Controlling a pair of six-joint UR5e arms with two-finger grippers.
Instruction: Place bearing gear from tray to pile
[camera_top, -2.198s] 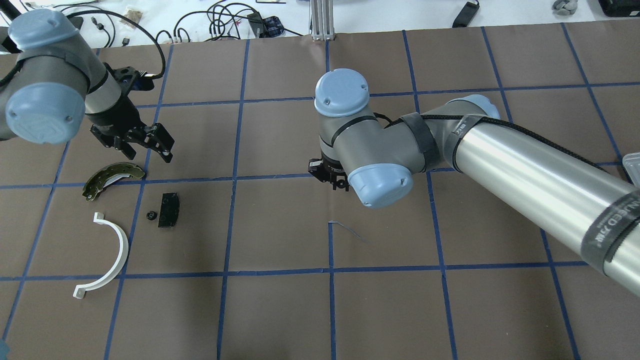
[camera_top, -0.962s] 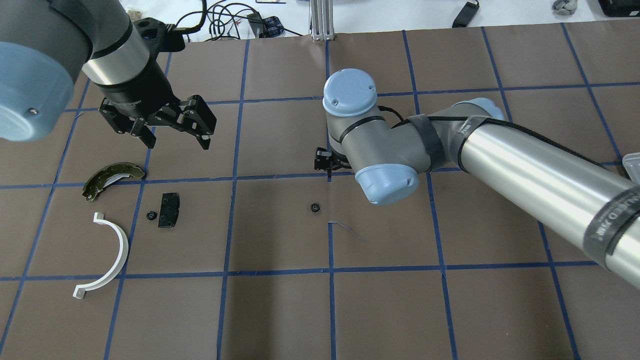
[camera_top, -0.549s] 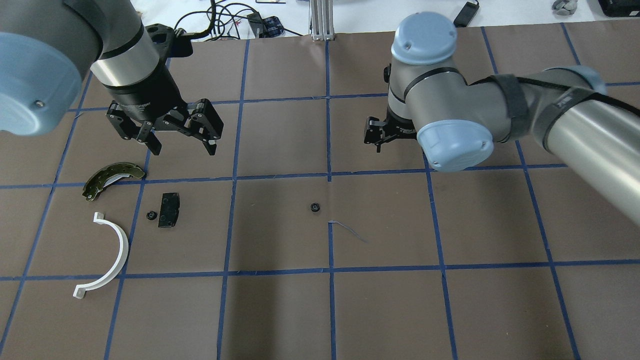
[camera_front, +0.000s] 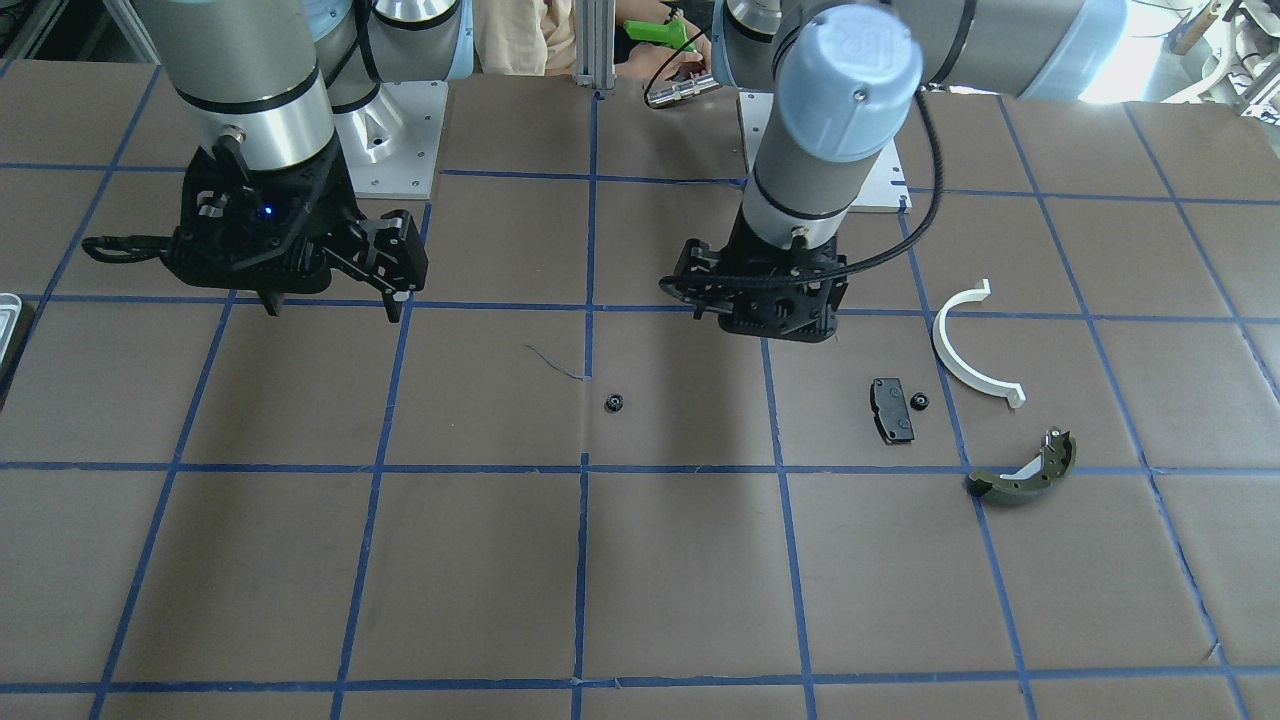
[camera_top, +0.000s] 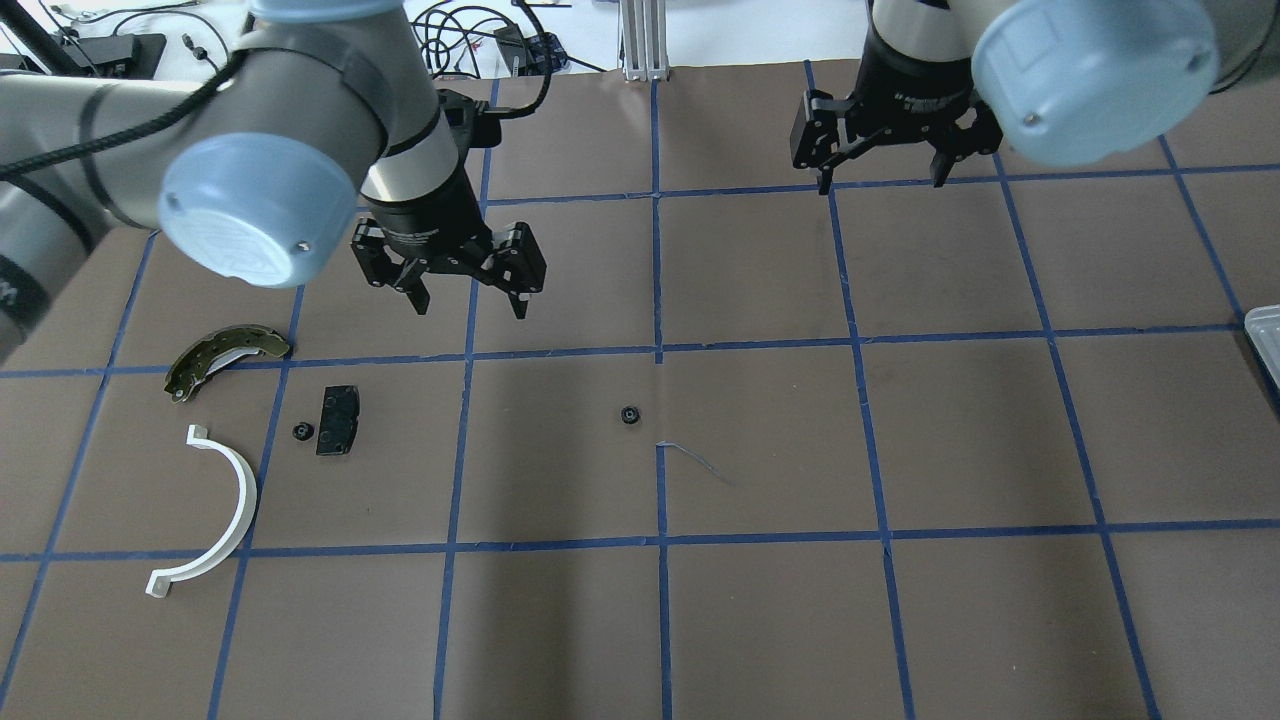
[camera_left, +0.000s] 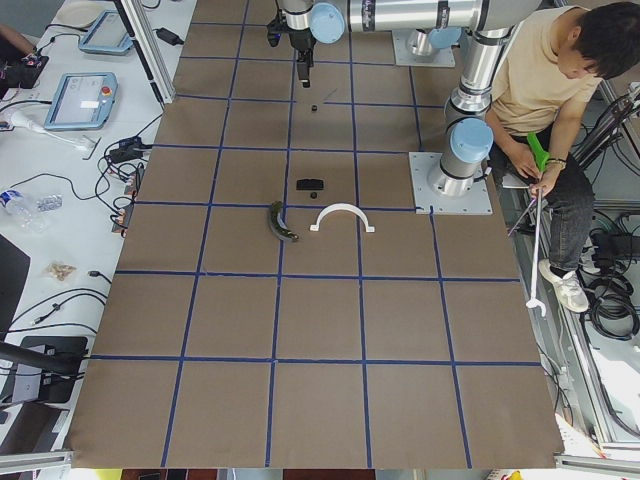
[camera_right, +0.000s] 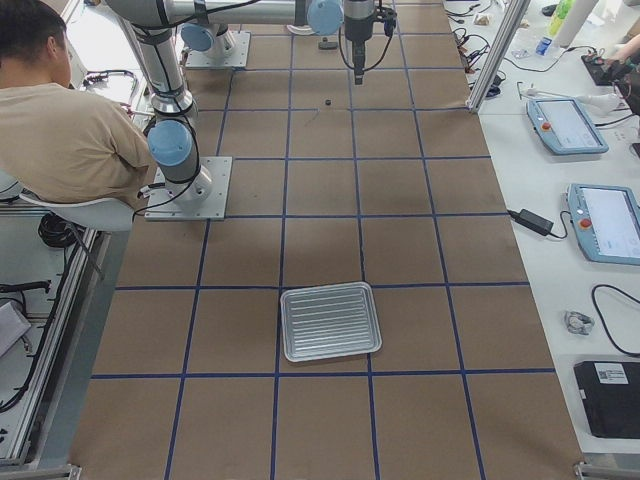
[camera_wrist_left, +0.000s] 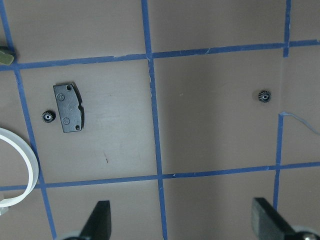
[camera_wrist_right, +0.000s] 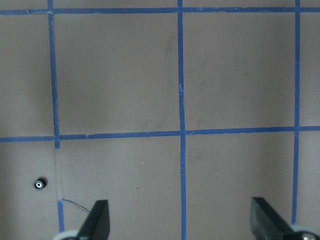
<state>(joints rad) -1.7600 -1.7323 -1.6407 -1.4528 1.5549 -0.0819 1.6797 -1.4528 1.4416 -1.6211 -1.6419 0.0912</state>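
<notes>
A small black bearing gear (camera_top: 629, 415) lies alone on the brown mat near the centre, also in the left wrist view (camera_wrist_left: 264, 95) and the right wrist view (camera_wrist_right: 39, 184). The pile is at the left: black pad (camera_top: 337, 420), a second small gear (camera_top: 299, 431) beside it, white half-ring (camera_top: 215, 510), olive brake shoe (camera_top: 225, 355). My left gripper (camera_top: 468, 300) is open and empty, above the mat between the pile and the lone gear. My right gripper (camera_top: 880, 180) is open and empty, far behind and right of the gear. The tray (camera_right: 330, 320) shows empty.
Only a sliver of the tray (camera_top: 1265, 340) shows at the overhead view's right edge. A loose strand of blue tape (camera_top: 695, 460) lies just right of the lone gear. Cables and devices lie beyond the mat's far edge. A person sits behind the robot bases.
The right gripper has lifted off the spot where the gear now lies and has pulled back to the far right. The left gripper has moved right, from over the pile toward the centre.
</notes>
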